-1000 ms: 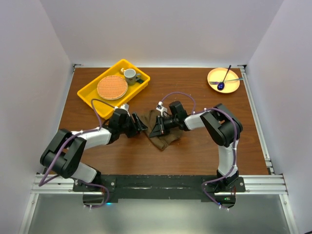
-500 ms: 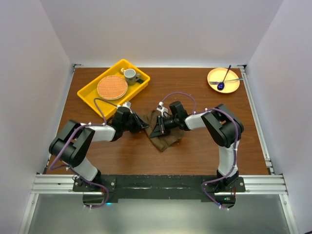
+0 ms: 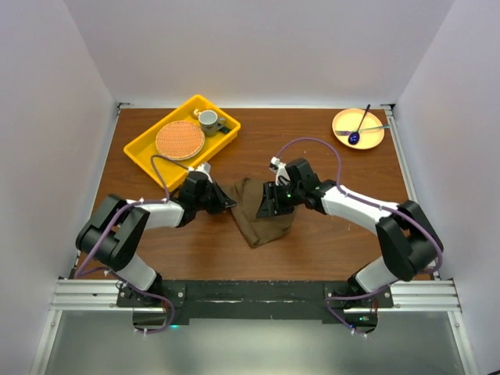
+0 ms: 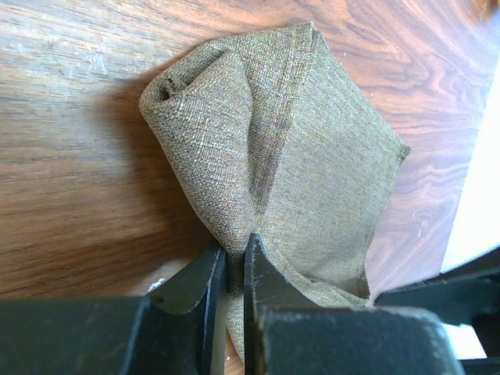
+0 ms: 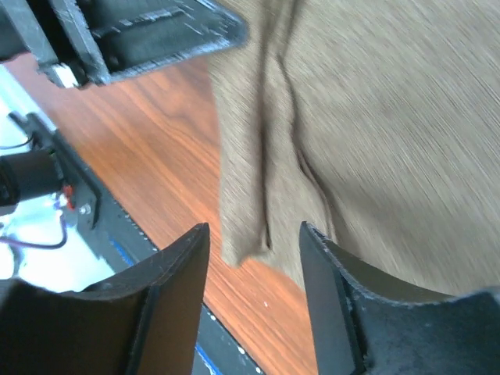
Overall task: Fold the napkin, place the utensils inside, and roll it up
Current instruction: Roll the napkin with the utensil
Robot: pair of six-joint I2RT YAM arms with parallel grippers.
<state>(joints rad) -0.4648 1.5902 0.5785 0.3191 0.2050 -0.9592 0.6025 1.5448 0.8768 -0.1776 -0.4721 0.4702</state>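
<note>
The olive-brown napkin (image 3: 259, 215) lies crumpled in the middle of the table. My left gripper (image 3: 229, 202) is at its left edge. In the left wrist view, that left gripper (image 4: 234, 248) is shut on a bunched fold of the napkin (image 4: 312, 148). My right gripper (image 3: 268, 208) hovers over the cloth's right half. The right wrist view shows the right gripper (image 5: 254, 234) open, a loose corner of the napkin (image 5: 375, 109) below its fingers and nothing held. The utensils are on the yellow plate.
A yellow tray (image 3: 137, 148) at the back left holds a round orange woven mat (image 3: 180, 139) and a mug (image 3: 208, 119). A yellow plate (image 3: 341, 125) at the back right carries a dark blue spoon (image 3: 361, 122) and a pale utensil (image 3: 375, 128).
The right gripper has opened, let go of the napkin and drawn back to the right. The left gripper has shut on the napkin's left edge. The cloth has spread a little.
</note>
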